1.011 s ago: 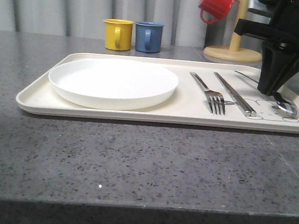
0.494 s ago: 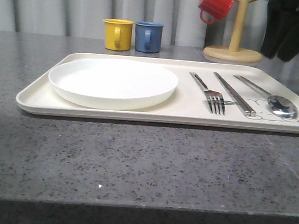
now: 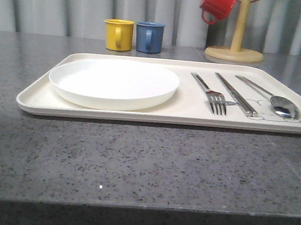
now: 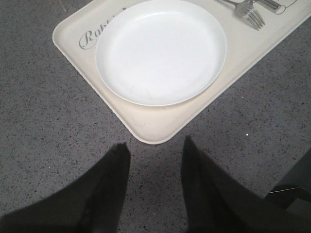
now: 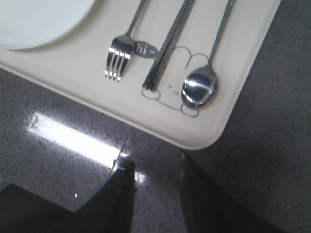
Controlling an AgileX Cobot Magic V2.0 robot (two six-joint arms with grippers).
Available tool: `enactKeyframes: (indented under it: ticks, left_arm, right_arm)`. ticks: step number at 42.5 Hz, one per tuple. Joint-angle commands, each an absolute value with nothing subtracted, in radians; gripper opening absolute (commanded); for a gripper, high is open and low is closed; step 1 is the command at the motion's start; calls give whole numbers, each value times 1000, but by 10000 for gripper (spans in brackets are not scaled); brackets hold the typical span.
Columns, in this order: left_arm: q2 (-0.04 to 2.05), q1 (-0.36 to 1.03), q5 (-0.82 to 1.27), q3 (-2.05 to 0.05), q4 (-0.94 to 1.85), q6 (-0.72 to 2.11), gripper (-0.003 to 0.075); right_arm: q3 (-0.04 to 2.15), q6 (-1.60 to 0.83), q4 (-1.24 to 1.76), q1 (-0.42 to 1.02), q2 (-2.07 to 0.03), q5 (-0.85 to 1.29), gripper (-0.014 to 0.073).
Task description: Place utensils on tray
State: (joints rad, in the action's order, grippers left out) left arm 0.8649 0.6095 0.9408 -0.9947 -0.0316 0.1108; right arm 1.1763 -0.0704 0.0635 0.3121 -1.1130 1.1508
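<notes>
The cream tray (image 3: pixel 41 99) lies across the grey table. On its left half rests the round white plate (image 3: pixel 113 82). On its right half lie the fork (image 3: pixel 211 92), the pair of flat metal sticks (image 3: pixel 236 94) and the spoon (image 3: pixel 278 101), side by side over the rabbit drawing. In the right wrist view the fork (image 5: pixel 119 57), sticks (image 5: pixel 167 46) and spoon (image 5: pixel 201 85) lie on the tray (image 5: pixel 243 73), and my right gripper (image 5: pixel 156 165) hangs open above the table just off the tray's corner. My left gripper (image 4: pixel 155 145) is open and empty above the table beside the tray's (image 4: pixel 155 126) plate-end corner.
A yellow mug (image 3: pixel 118 34) and a blue mug (image 3: pixel 149 36) stand behind the tray. A red mug (image 3: pixel 218 5) hangs on a wooden mug stand (image 3: pixel 235 51) at the back right. Bare grey tabletop (image 3: pixel 135 164) stretches in front of the tray.
My right gripper was over the spoon on the tray a second ago. It rose up and away and has left the front view. The spoon stays on the tray.
</notes>
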Motion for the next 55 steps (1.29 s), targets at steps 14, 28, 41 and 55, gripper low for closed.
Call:
enactKeyframes:
  ticks: [14, 28, 41, 55]
  left_arm:
    - [858, 608, 886, -1023, -26, 96, 258]
    - [858, 608, 886, -1023, -26, 96, 258]
    - [858, 608, 886, -1022, -26, 96, 18]
    - [858, 608, 886, -1022, -26, 96, -20]
  right_arm:
    - [939, -82, 54, 311, -695, 967, 256]
    - [849, -82, 54, 311, -525, 930, 256]
    - [847, -82, 54, 311, -515, 931, 40]
    - [847, -81, 57, 311, -516, 933, -67]
